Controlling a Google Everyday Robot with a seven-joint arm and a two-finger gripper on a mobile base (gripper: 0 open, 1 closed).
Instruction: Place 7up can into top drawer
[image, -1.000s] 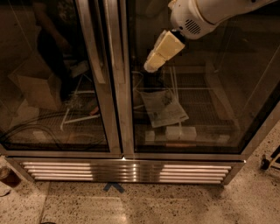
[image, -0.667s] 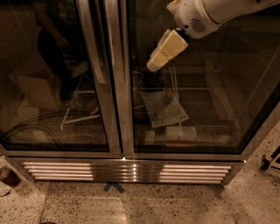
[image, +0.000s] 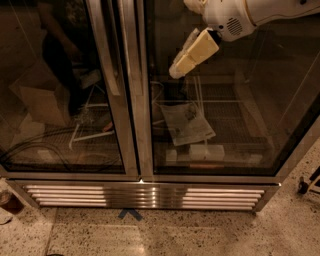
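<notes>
My gripper (image: 178, 69) hangs at the top right of the camera view, a cream block on a white arm (image: 235, 17). It slants down and to the left in front of the right glass door (image: 225, 100) of a steel cabinet. It is wide open and holds nothing. The 7up can is out of view. The top drawer is out of view as well.
A two-door glass-front cabinet fills the view, with a long steel handle (image: 107, 60) on the left door and a slatted steel grille (image: 140, 196) along its base. A crumpled paper (image: 187, 124) lies inside on the wire shelf. A blue tape arrow (image: 130, 214) marks the speckled floor.
The gripper has drifted slightly up and to the right in front of the right door. The cabinet and floor look the same.
</notes>
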